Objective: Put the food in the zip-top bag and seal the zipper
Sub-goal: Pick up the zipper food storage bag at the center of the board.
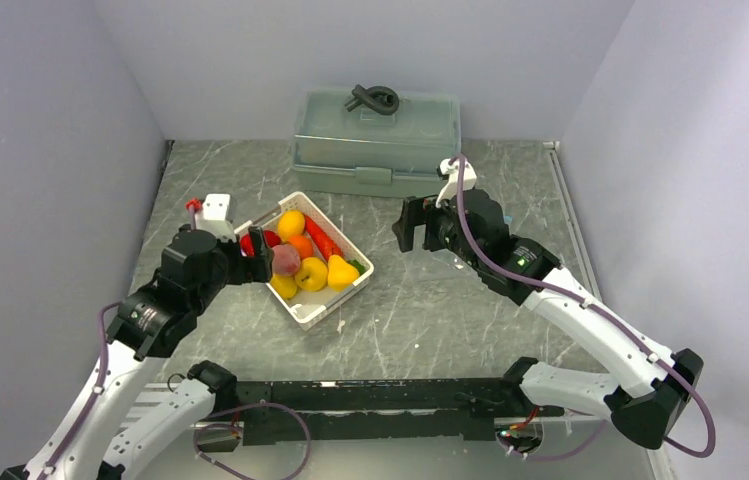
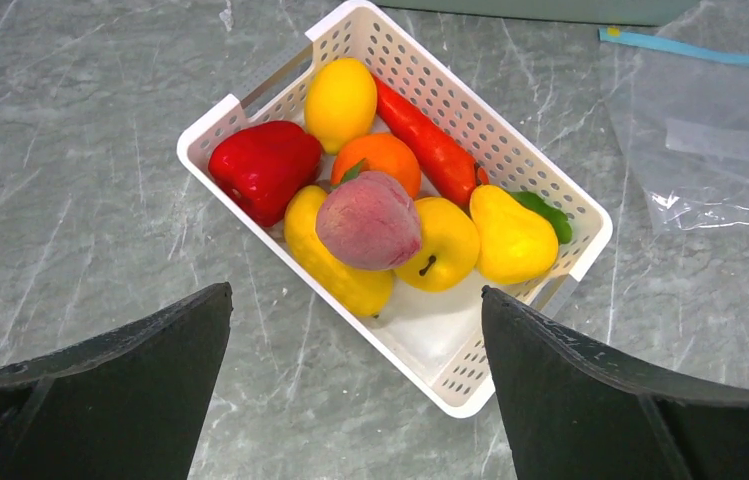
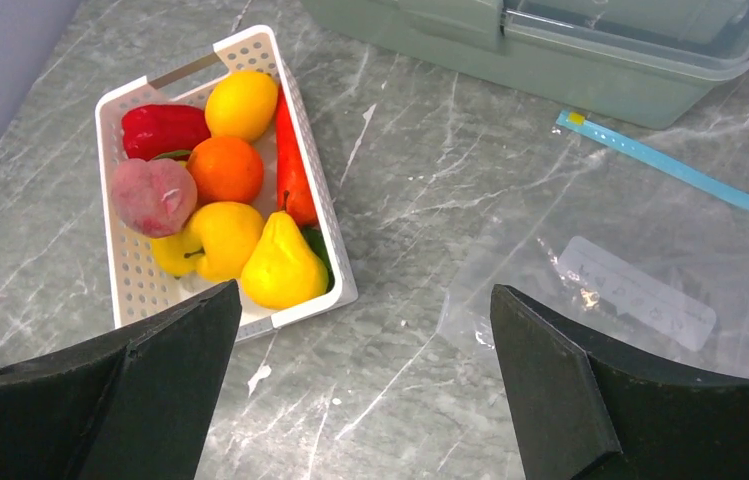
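Two grippers hover over the grey marbled table (image 1: 430, 310), both with jaws spread wide and holding nothing. The left gripper (image 2: 355, 300) hangs above the left edge of the white lattice basket (image 2: 520, 160); the right gripper (image 3: 365, 295) hangs above the table between basket and zip-top bag (image 3: 650, 250). All the food (image 2: 368, 220) sits in the basket: a pinkish peach on top, a yellow apple and pear beside it, then an orange, a lemon, a red pepper and a long red piece farther back. Right of the basket and apart from it, the bag lies flat. Its zipper (image 3: 680, 172) runs along the far edge, near the grey-green lidded box (image 1: 375, 140) at the back wall.
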Action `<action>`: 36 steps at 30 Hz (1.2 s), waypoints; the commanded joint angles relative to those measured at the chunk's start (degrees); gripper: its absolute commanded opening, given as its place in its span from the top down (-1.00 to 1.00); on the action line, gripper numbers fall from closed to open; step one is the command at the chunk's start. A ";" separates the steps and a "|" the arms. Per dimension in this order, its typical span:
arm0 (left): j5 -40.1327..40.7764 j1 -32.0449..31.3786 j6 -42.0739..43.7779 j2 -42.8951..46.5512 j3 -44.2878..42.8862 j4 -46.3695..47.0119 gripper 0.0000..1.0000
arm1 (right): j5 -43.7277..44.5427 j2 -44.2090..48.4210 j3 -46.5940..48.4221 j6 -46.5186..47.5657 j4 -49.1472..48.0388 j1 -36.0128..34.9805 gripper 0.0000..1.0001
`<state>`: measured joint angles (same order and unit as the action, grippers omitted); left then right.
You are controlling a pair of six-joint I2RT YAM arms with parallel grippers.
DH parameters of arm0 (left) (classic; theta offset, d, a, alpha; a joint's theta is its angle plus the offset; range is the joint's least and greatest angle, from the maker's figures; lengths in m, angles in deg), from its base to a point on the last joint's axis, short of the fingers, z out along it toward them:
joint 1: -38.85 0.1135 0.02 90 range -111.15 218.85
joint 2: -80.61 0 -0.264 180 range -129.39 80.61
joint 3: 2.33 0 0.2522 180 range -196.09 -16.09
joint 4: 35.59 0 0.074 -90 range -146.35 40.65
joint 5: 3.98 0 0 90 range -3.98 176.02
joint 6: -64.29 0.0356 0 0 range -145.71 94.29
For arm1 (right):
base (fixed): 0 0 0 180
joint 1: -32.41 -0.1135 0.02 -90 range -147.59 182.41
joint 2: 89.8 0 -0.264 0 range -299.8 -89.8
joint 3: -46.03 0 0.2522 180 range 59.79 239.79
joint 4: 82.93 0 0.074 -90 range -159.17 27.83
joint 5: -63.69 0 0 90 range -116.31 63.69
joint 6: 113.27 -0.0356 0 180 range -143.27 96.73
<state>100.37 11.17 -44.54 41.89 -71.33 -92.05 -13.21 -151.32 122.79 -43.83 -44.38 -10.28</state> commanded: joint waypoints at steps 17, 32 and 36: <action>14.75 0.26 -0.58 4.13 -0.20 -3.52 -0.99 | -9.42 -2.50 6.39 6.26 -1.34 -0.02 -0.99; 6.00 0.30 -9.95 5.02 0.23 -8.39 -0.99 | -2.31 -11.77 10.79 6.48 4.84 -3.94 -0.87; 6.49 0.28 -10.88 4.47 1.20 -9.27 -1.00 | 5.42 -15.61 10.56 4.74 7.33 -3.97 -0.88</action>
<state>108.15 11.28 -52.58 46.48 -70.85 -101.12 -17.67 -164.45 131.23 -37.81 -40.70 -14.22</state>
